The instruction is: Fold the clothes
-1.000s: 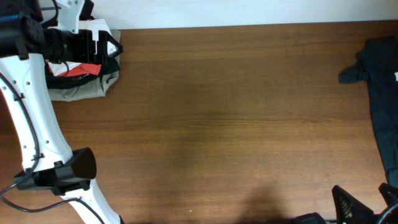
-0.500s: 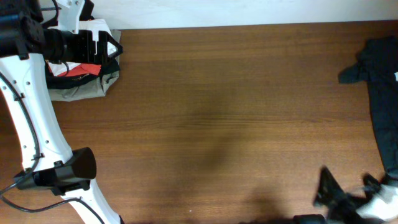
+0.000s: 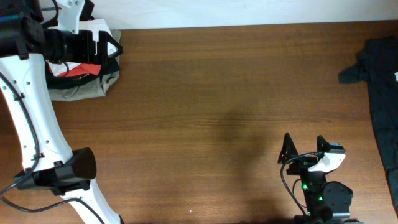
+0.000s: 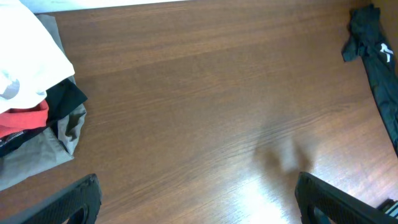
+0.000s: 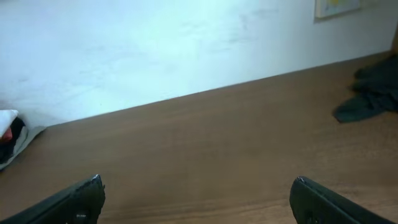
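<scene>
A dark, crumpled garment (image 3: 378, 87) lies unfolded at the table's far right edge; it also shows in the left wrist view (image 4: 372, 56) and the right wrist view (image 5: 373, 93). A pile of clothes (image 3: 79, 78), white, red, black and grey, sits at the back left corner, and shows in the left wrist view (image 4: 34, 118). My left gripper (image 3: 114, 47) hovers over that pile, open and empty (image 4: 199, 199). My right gripper (image 3: 303, 149) is open and empty (image 5: 199, 202), above bare wood at the front right, well left of the dark garment.
The brown wooden table (image 3: 217, 93) spans the whole view, with a white wall (image 5: 155, 43) behind its far edge. The left arm's white links and black joint (image 3: 71, 168) run down the left side.
My right gripper has come in from the bottom right corner and moved left and farther onto the table. The left arm and both garments have not moved.
</scene>
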Available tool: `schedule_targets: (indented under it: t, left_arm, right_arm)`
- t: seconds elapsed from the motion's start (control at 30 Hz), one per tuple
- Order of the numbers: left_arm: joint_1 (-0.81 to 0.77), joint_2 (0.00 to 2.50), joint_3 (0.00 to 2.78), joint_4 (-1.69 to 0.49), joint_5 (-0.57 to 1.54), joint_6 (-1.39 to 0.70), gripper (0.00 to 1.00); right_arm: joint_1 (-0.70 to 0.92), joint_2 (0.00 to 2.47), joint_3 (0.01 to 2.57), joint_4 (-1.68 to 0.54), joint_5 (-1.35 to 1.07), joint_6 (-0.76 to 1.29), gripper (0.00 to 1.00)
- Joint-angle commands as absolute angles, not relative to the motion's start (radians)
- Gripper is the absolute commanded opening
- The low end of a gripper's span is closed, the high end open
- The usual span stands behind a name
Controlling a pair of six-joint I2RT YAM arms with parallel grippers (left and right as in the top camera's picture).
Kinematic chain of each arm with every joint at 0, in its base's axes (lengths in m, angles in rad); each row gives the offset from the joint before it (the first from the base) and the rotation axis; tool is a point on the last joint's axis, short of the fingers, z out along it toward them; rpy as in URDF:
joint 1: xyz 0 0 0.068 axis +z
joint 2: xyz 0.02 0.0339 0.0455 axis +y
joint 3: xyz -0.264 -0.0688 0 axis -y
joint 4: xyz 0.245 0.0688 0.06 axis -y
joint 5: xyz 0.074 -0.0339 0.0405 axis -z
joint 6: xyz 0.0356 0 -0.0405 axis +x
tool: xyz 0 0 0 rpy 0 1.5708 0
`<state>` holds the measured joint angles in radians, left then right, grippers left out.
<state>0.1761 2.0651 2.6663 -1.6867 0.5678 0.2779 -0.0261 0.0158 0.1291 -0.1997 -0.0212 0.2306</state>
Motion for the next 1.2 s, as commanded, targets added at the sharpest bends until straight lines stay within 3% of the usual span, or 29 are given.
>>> schedule_targets:
  t: [0.0,0.33,1.17]
  left_arm:
    - [0.178,2.052,2.664,-1.687,0.570,0.293,0.99]
    - [0.178,2.052,2.664,-1.687,0.570,0.293,0.99]
    - [0.178,2.052,2.664,-1.687,0.570,0.293,0.99]
  right_arm:
    - [-0.034,0.004,0.109,-0.146,-0.034,0.167,0.99]
    - [-0.034,0.004,0.004,0.014,-0.057,0.139,0.98]
    - [-0.033,0.004,0.006,-0.070,-0.097,0.138,0.99]
